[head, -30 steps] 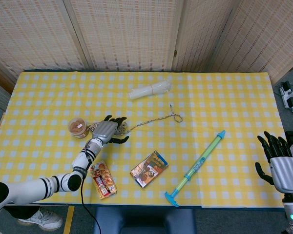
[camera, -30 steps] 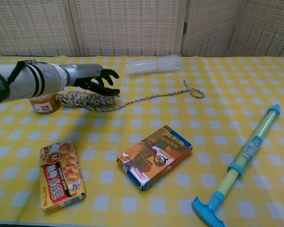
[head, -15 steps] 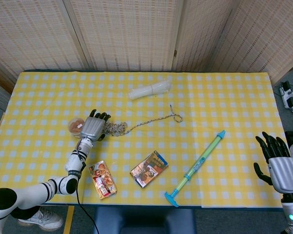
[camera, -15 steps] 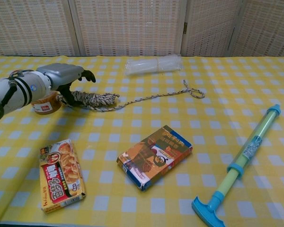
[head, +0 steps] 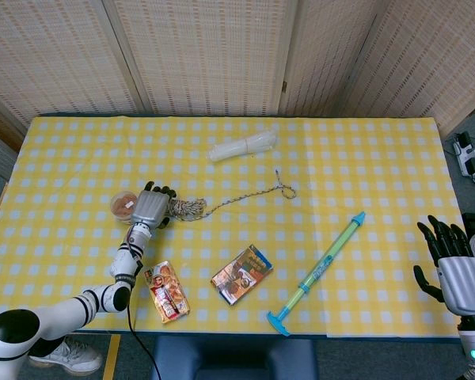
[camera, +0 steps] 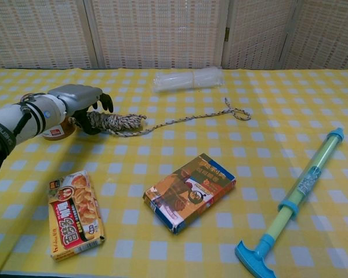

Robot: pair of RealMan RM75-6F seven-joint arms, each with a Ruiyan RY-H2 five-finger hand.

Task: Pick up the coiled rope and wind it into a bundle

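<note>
Fingers (camera: 104, 102) of the left hand (camera: 81, 99) are now curled down over the near end of the coiled rope (camera: 117, 121), where a second ago they were stretched out flat above it and pointing along its length; the hand has drawn back toward the small jar (head: 124, 206) and partly closed, so it looks to be about to grip the wound part of the rope, though the underside of the hand is hidden in both views. The rope itself has not left the bench (head: 364, 158): its thick wound section lies just beside the jar, and its loose tail (camera: 185, 120) runs off to the right, ending in a small loop (camera: 238, 113) well apart from the hand. That tail lies much as it did before, which suggests the bundle has not yet been clasped, lifted or pulled. For the task this reads as the pick-up being under way, with all the winding left to do. The right hand (head: 459, 273) hangs off the far right edge of the bench, fingers spread and holding nothing, far from the rope; it has barely shifted and would have to come in to take up the tail. Around the rope lie a white plastic roll (head: 242, 146), a snack packet (camera: 74, 214), an orange box (camera: 189, 191) and a toy pump (camera: 296, 197), none of them disturbed.
</note>
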